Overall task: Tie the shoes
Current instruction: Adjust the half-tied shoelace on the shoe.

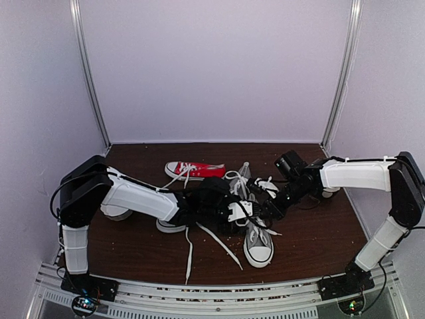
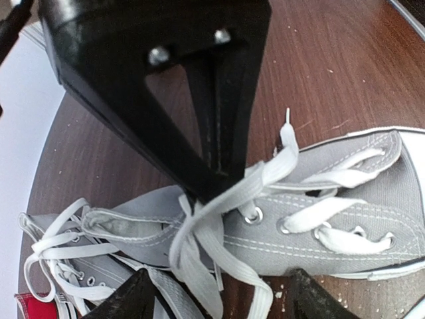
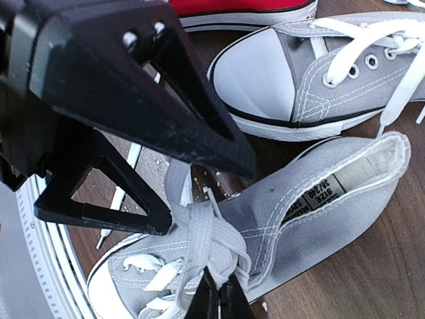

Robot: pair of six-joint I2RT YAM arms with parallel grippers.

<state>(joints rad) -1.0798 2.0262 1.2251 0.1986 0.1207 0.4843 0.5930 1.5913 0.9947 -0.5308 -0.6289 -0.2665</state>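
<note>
Desk: a dark wooden desk (image 1: 133, 249) carries several sneakers between the two arms.
Task pair: the near grey sneaker (image 3: 299, 212) lies mid-desk with its white toe towards the near edge. The far grey sneaker (image 3: 279, 73) sits just beside it, further back.
Red sneaker: the red sneaker (image 1: 196, 171) lies at the far side, left of the grey pair, and is no part of the job.
Left pincer: the left pincer (image 3: 206, 196) has its jaws wide apart and holds nothing, poised at the lace crossing of the near grey sneaker.
Right pincer: the right pincer (image 3: 218, 296) is clamped on the white lace (image 3: 199, 239) where the strands bunch above the tongue.
Knot: it looks loose, and no bow is visible.
Risk: only one grip holds the bunch, so it may slacken and come undone. A sideways pull could also drag the light sneaker instead of tightening the lace. If the left pincer closes on the wrong strand, it could tangle the lace.
</note>
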